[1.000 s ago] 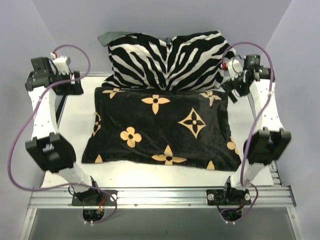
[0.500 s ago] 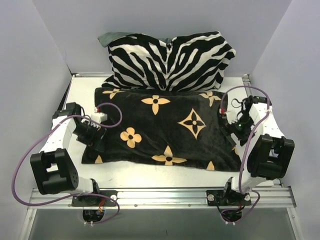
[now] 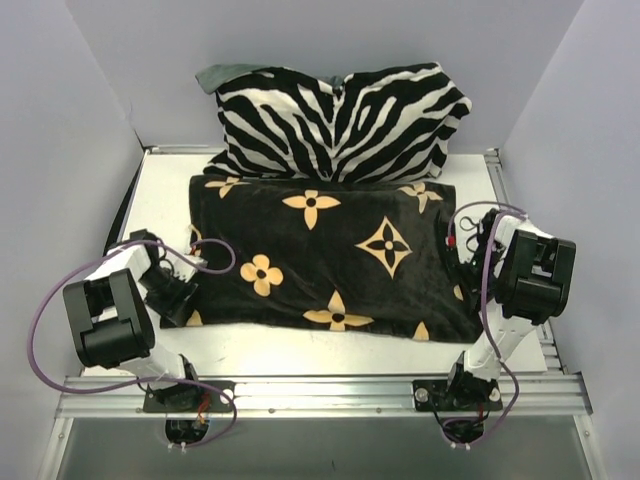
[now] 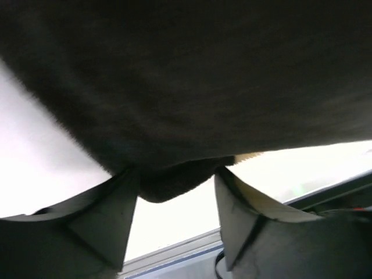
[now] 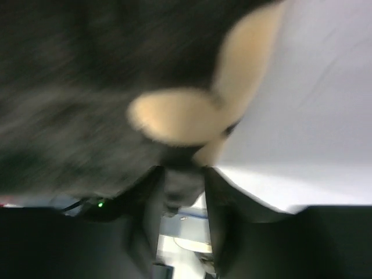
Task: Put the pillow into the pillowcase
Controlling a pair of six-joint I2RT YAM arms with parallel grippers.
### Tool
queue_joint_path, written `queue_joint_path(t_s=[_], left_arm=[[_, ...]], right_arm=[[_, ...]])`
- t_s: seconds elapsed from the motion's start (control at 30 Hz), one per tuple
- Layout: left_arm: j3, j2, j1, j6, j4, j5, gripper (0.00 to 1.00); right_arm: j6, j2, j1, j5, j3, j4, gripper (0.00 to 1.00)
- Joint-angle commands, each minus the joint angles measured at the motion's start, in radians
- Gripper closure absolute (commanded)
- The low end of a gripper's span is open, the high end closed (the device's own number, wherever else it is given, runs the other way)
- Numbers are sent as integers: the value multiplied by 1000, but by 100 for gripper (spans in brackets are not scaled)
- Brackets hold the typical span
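The black pillowcase (image 3: 320, 255) with tan flower and star motifs lies flat across the table and looks empty. The pillow is against the back wall. My left gripper (image 3: 183, 298) is low at the case's front-left corner. In the left wrist view a fold of the pillowcase (image 4: 186, 87) hangs between the wide-apart fingers of the left gripper (image 4: 174, 180). My right gripper (image 3: 462, 262) is at the case's right edge. In the right wrist view the right gripper (image 5: 183, 180) has narrow jaws pinching black pillowcase (image 5: 87, 87) fabric just below a tan flower.
The black-and-white zebra-striped pillow (image 3: 340, 120) leans against the back wall, touching the case's far edge. The white table (image 3: 300, 350) shows as a strip in front of the case. A metal rail (image 3: 320, 392) runs along the near edge, and walls close in on both sides.
Both arms came down from the raised back corners to the pillowcase's left and right edges. Both sets of jaws have narrowed, the right much more, onto fabric.
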Motion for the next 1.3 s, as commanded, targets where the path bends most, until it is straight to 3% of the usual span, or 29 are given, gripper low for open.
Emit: queue_joint_path(t_s=[0.0, 0.03, 0.07, 0.17, 0.23, 0.27, 0.3, 0.33, 0.4, 0.53, 0.7, 0.87, 1.07, 1.27], left_arm=[[12, 40, 88, 45, 85, -72, 38], [18, 46, 114, 59, 85, -84, 41], [26, 49, 137, 68, 85, -87, 44], [59, 22, 202, 108, 50, -55, 47], [92, -12, 210, 131, -16, -2, 32], [107, -58, 208, 131, -36, 53, 26], [124, -80, 206, 107, -56, 87, 19], [179, -98, 194, 84, -91, 112, 3], [260, -129, 171, 14, -145, 199, 3], [466, -126, 66, -206, -190, 247, 3], [647, -109, -167, -392, -155, 260, 3], [629, -95, -408, -556, -29, 161, 3], [509, -60, -479, -637, 71, 39, 3], [457, -69, -484, -643, 79, 55, 3]], right_arm=[[32, 50, -25, 172, -25, 69, 75], [27, 58, -39, 205, -22, 85, 91], [21, 64, -74, 211, -17, 86, 98], [-2, 50, -128, 181, 11, 71, 100], [-16, 9, -132, 144, 50, 6, 96], [-19, -11, -132, 36, 72, -28, 87], [-14, -60, -134, -8, 93, -61, 59], [9, -88, -132, -37, 142, -100, 46], [26, -163, -134, -155, 208, -147, 26], [105, -234, -131, -315, 378, -214, 5], [252, -234, -97, -483, 576, -236, 0], [280, -281, 81, -459, 496, -170, 0], [300, -352, 284, -421, 238, -49, 0], [297, -387, 312, -407, 193, -41, 0]])
